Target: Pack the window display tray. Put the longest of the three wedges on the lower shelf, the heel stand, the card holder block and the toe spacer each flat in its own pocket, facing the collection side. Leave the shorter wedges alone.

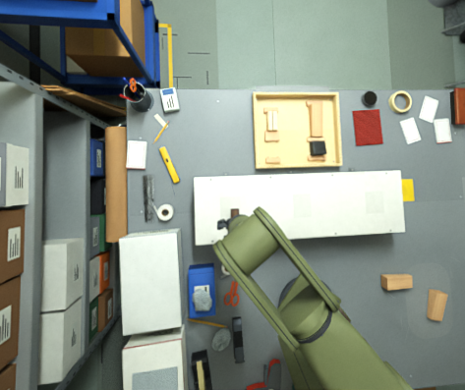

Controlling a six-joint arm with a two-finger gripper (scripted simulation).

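A small dark brown block point(234, 212) sits right at my gripper point(227, 220) over the left end of the long white shelf board point(299, 207); the gripper is mostly hidden behind my olive arm point(286, 288), it is open and holds nothing. Beyond the board lies the tan display tray point(297, 129). A long wooden wedge point(316, 119) lies in a right pocket of the tray, with a black block point(318, 148) just below it. A small pale piece point(271, 120) lies in a left pocket. Two shorter wooden wedges point(396, 281) point(436, 305) lie apart on the grey table to the right.
To the right of the tray are a red pad point(367, 127), a tape roll point(400, 101) and white cards point(428, 109). White boxes point(149, 282), a blue bin point(201, 291), scissors point(232, 293) and a yellow knife point(168, 164) crowd the left. Shelving with cartons stands further left.
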